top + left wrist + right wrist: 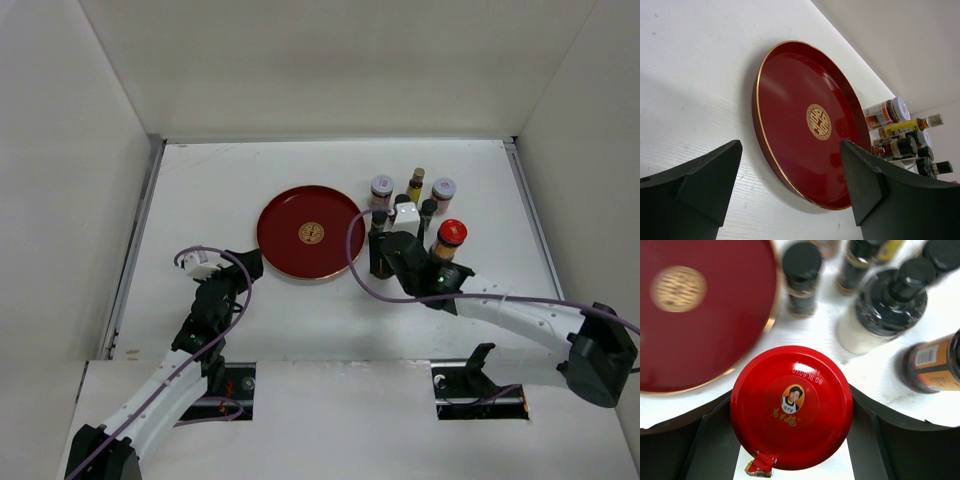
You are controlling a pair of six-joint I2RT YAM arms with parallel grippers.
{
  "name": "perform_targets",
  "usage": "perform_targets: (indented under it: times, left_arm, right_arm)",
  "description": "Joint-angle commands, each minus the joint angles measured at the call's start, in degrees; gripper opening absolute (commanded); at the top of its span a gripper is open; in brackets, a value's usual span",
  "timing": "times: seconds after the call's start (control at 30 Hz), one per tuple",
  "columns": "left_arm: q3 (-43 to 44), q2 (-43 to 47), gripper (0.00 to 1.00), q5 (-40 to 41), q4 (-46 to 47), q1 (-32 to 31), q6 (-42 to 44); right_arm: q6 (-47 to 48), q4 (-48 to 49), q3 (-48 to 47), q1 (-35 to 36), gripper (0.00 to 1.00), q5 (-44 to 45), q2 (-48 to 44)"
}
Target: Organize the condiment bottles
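My right gripper is shut on a red-lidded jar, just right of the round red tray. In the top view this gripper hides that jar. Behind it stand the other condiment bottles: a second red-lidded amber jar, two pale-lidded jars, a slim yellow bottle, a white one and dark black-capped bottles. My left gripper is open and empty, low over the table at the tray's near-left rim.
The red tray with the gold emblem lies mid-table and holds nothing. White walls enclose the table on three sides. The right arm stretches across the near right. A purple cable loops beside the tray.
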State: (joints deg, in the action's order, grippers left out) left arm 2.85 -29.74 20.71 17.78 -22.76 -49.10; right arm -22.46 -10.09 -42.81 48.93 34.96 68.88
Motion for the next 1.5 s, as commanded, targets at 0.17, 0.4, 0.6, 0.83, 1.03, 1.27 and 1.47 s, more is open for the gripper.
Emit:
perform_targets:
  times: [0.17, 0.4, 0.6, 0.83, 1.03, 1.27, 1.47]
  left_arm:
    - [-4.43, 0.47, 0.79, -0.49, 3.31, 0.49, -0.64]
    - [-4.61, 0.82, 0.79, -1.20, 3.49, 0.84, -0.64]
    - [-4.61, 0.56, 0.79, -1.20, 3.58, 0.57, -0.56]
    - [-4.79, 0.64, 0.79, -1.55, 4.10, 0.31, -0.38]
    - [-4.87, 0.91, 0.78, -1.55, 4.10, 0.13, -0.29]
    - [-4.87, 0.64, 0.78, -1.55, 4.10, 0.13, -0.38]
    - [-4.79, 0.29, 0.78, -1.55, 4.19, 0.22, -0.38]
  right_arm:
    - [2.41, 8.32, -16.32, 3.94, 0.56, 0.20, 3.34]
    - [7.16, 14.48, -33.89, 3.85, 0.56, -1.21, 26.27]
    - [9.98, 13.96, -52.53, 2.62, 0.57, -0.95, 43.68]
    - [8.66, 11.23, -65.55, 0.78, 0.59, -3.40, 55.82]
    - [5.59, 10.88, -70.21, -0.37, 0.64, -3.41, 60.75]
    - [4.09, 9.82, -70.50, -0.37, 0.91, -4.11, 61.47]
    - [4.00, 17.10, -55.75, 0.33, 0.97, -3.94, 45.24]
